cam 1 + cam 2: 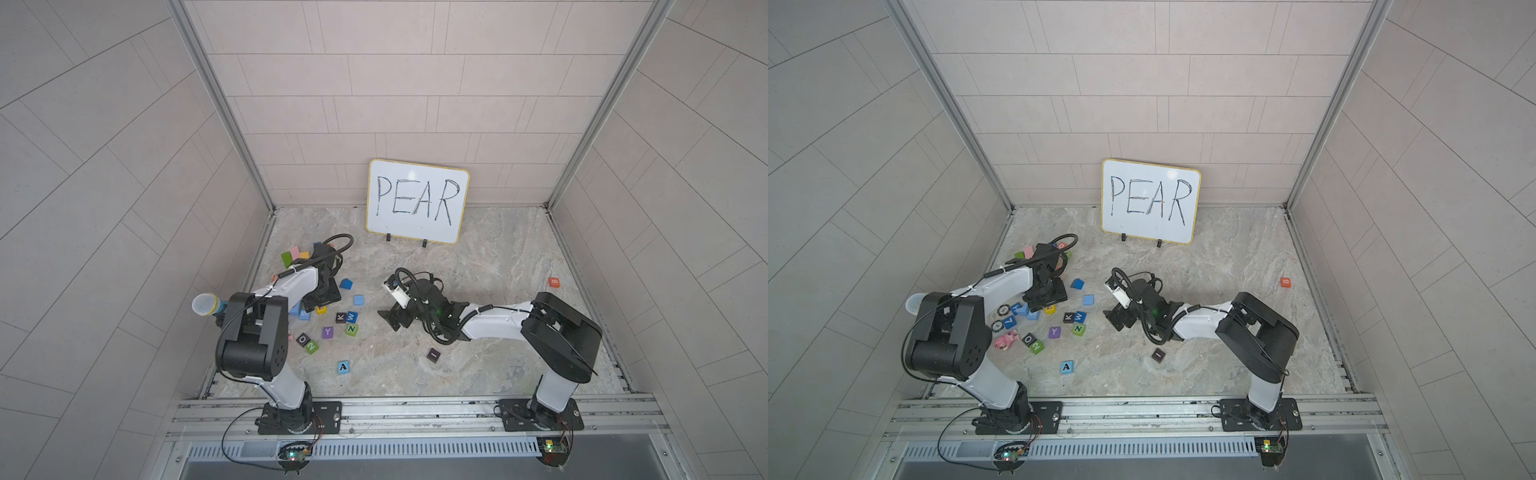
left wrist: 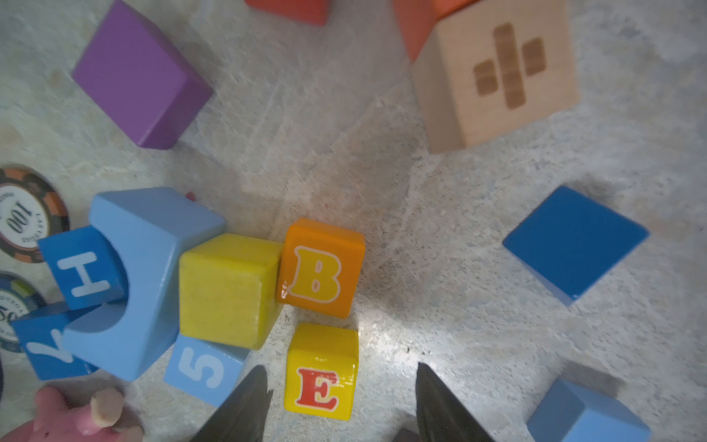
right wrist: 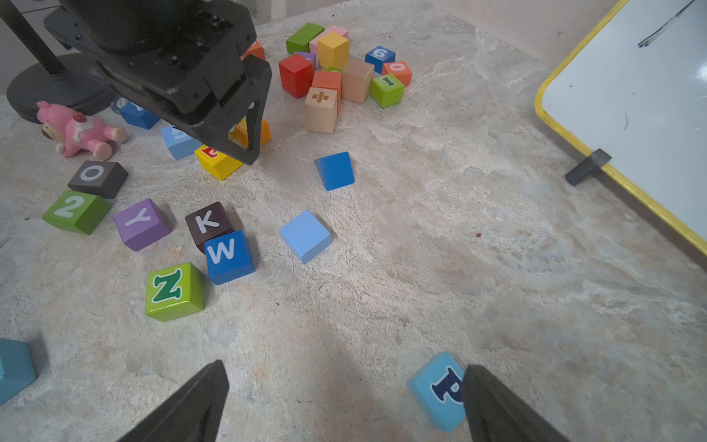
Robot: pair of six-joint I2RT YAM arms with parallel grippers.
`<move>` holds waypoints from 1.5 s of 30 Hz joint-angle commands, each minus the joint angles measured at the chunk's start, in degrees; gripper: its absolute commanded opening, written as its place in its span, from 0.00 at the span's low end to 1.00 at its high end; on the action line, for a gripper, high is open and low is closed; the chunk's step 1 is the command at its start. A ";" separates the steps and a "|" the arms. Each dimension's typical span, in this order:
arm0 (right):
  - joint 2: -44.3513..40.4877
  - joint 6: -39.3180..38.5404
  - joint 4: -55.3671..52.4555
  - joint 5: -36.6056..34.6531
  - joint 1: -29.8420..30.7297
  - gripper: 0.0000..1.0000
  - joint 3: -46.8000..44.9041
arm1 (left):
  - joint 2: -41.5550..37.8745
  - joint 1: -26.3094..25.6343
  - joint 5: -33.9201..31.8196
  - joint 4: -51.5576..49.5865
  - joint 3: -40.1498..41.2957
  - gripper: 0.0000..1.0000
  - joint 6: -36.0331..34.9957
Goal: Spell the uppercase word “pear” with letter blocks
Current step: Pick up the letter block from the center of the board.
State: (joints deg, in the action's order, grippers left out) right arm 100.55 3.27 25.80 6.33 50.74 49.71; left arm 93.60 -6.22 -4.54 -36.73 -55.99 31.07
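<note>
Left wrist view: the yellow cube with red E (image 2: 321, 373) lies flat on the bench (image 2: 478, 306), letter up, between the two dark tips of the left jaws.
Left jaws: spread, one tip on each side of the E cube, bare bench showing on both sides; they pinch nothing.
Beside E: an orange cube with yellow B (image 2: 321, 268) sits just beyond it with a narrow gap between. A plain yellow cube (image 2: 227, 291) touches that B cube's side. A light blue cube marked 5 (image 2: 202, 369) lies just beside E.
Right wrist view: the light blue cube with dark P (image 3: 436, 390) lies on the bench between the right jaws, close against one tip that hides part of the letter. Whether they touch cannot be told.
Right jaws: spread wide, pinching nothing.
Both top views: the left arm reaches down over the left part of the bench, mid-depth. The right arm's wrist hangs low over the middle and covers the P cube.
A cube: the blue cube with black A (image 1: 343, 366) stands alone near the front, left of centre, letter up, well apart from both pairs of jaws.
Other cubes: K (image 3: 208, 224) and W (image 3: 228, 256) touch; N (image 3: 174, 291) and Y (image 3: 141, 224) lie near them, between E and A.
Whiteboard (image 1: 417, 200): propped at the far wall, reading PEAR.
Lone orange cube (image 1: 554, 282): far to the right, near the side wall.
</note>
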 commanded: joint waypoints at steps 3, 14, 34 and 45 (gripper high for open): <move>-2.10 0.47 1.31 0.62 0.24 1.00 -1.06 | 2.01 0.45 -0.85 0.86 0.44 0.61 0.11; -2.66 0.46 1.70 0.18 -0.29 1.00 -2.34 | 3.48 0.47 0.08 2.58 1.15 0.47 1.19; -3.20 1.73 0.96 -0.65 -0.29 1.00 -2.86 | 2.12 0.14 2.05 2.64 2.27 0.34 2.03; -13.73 3.93 -0.31 -10.32 -0.29 1.00 -10.60 | -2.66 -4.50 0.17 -0.64 -0.41 0.28 1.84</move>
State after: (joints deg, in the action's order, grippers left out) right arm 90.98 7.16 26.13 1.52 50.57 41.28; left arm 93.49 -8.97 -2.98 -34.74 -54.78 32.75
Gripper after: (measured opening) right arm 0.998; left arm 0.333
